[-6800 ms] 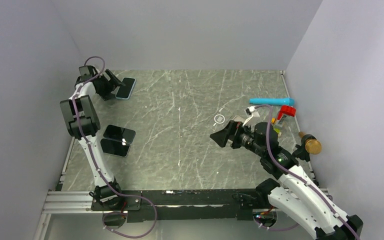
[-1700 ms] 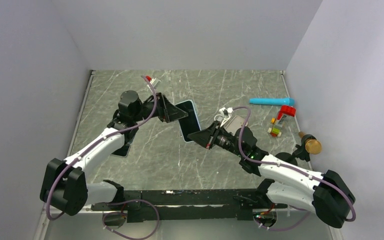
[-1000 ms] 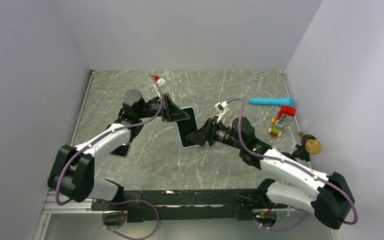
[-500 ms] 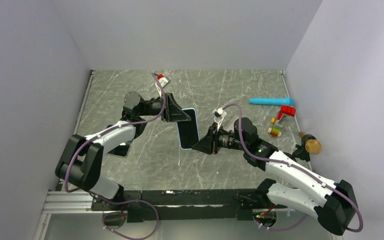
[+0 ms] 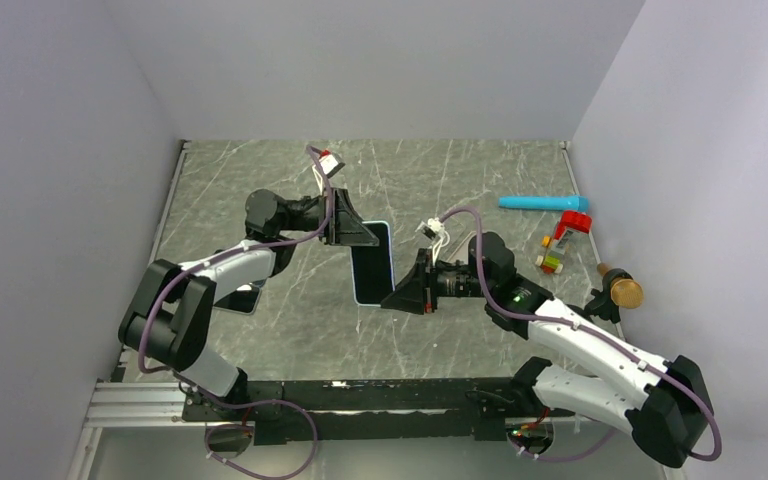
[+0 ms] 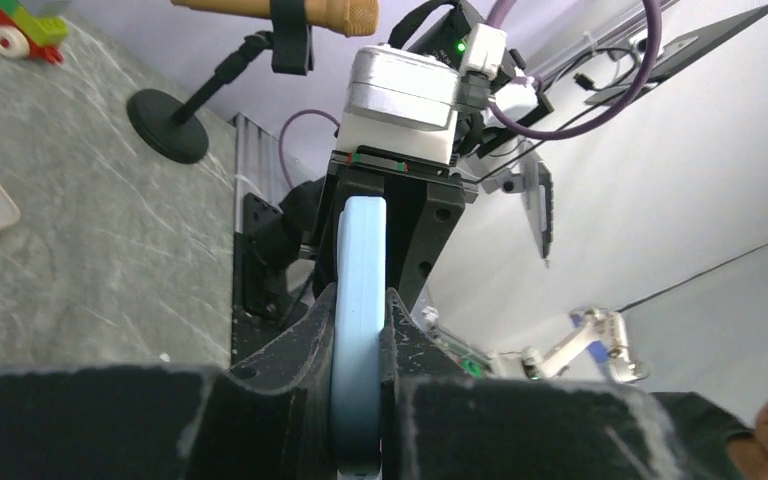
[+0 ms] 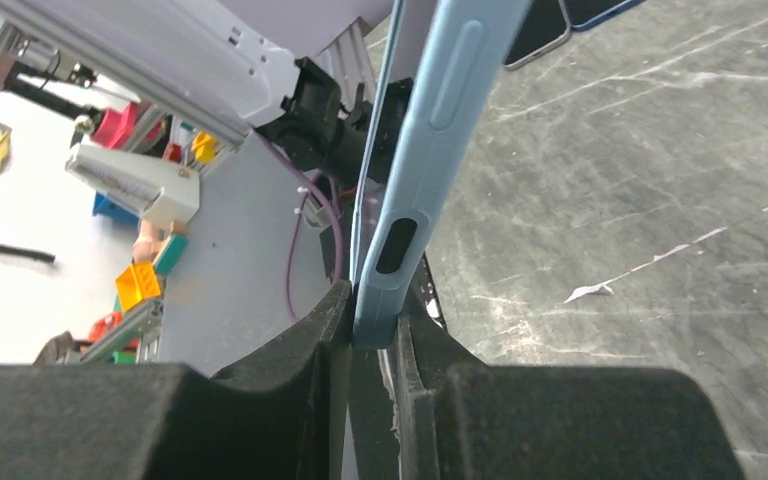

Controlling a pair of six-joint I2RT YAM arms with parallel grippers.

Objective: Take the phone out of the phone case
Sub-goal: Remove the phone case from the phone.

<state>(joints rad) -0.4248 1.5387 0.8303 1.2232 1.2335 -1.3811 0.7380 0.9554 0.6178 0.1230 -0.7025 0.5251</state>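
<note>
From above, the phone (image 5: pixel 371 262) hangs over the tabletop's (image 5: pixel 290 330) middle, its far end pinched by the left pincer (image 5: pixel 352 232). The right pincer (image 5: pixel 400 295), wider a second ago, now pinches the near end. Left wrist: fingers (image 6: pixel 300 345) clamp the blue case (image 6: pixel 358 300). Right wrist: likewise.

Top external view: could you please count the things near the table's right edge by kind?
Cyan stick: 1
Toy brick pieces: 2
Gold microphone on its stand: 1
Total: 4
</note>
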